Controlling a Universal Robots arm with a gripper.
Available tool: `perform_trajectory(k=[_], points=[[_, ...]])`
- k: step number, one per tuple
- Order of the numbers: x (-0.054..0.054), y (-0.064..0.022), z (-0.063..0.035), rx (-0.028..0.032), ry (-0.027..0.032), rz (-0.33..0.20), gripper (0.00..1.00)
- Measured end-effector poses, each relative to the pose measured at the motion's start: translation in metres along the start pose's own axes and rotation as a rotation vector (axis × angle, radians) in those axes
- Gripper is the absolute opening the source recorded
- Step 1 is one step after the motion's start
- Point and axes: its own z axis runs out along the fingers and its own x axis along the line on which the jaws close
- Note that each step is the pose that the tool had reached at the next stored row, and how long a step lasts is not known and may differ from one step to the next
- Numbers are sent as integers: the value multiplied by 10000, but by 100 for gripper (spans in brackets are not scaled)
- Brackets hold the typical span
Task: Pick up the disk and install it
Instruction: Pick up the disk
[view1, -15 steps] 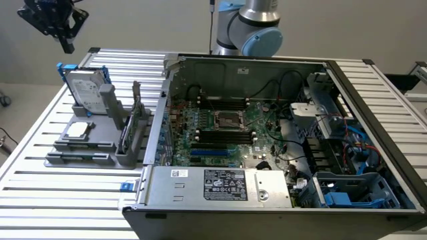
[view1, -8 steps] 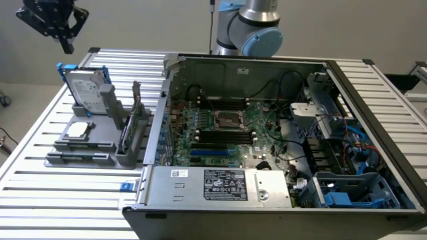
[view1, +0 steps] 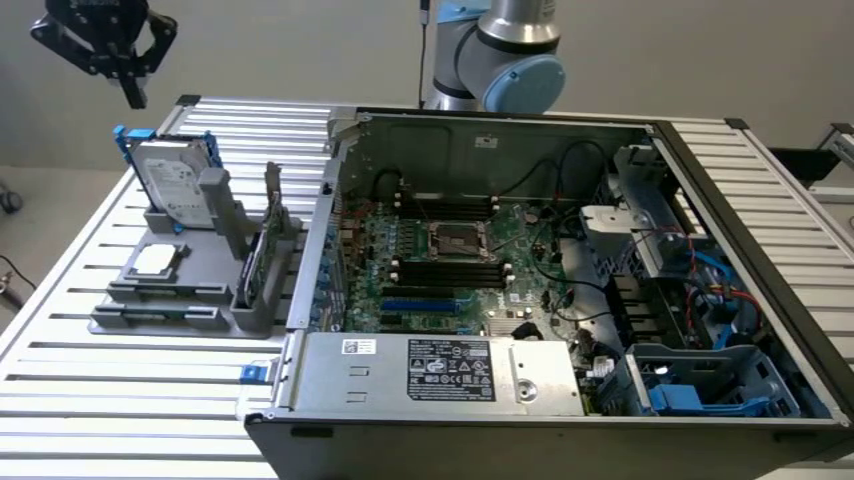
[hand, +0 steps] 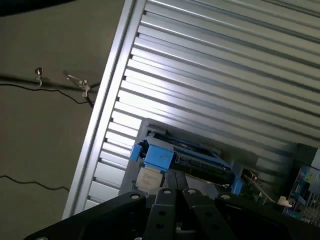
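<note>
The disk (view1: 174, 180) stands upright at the back of a grey holder (view1: 200, 300) on the table, toward the exterior view's left; it is silver-grey with a white label and a blue frame. My gripper (view1: 134, 97) hangs well above it, slightly toward the exterior view's left, shut and holding nothing. In the wrist view the disk (hand: 182, 156) shows its upper edge and blue frame just beyond the closed gripper (hand: 176, 177).
An open computer case (view1: 330, 200) fills the middle of the slatted table (view1: 80, 400), with a silver power supply box (view1: 441, 370) and a blue drive bay (view1: 694, 395) inside. A small square chip (view1: 154, 260) lies on the holder. Cables lie on the floor (hand: 40, 125) beside the table edge.
</note>
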Motion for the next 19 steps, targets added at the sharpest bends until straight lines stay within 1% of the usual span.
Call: perform_trajectory(k=[9,12,16,19], points=[[-1,0,12,90,17,-1626,11],[-2,0,24,105,17,-2178,11],[-2,0,39,96,3,-2902,11],[-2,-1,47,65,-21,-3425,11]])
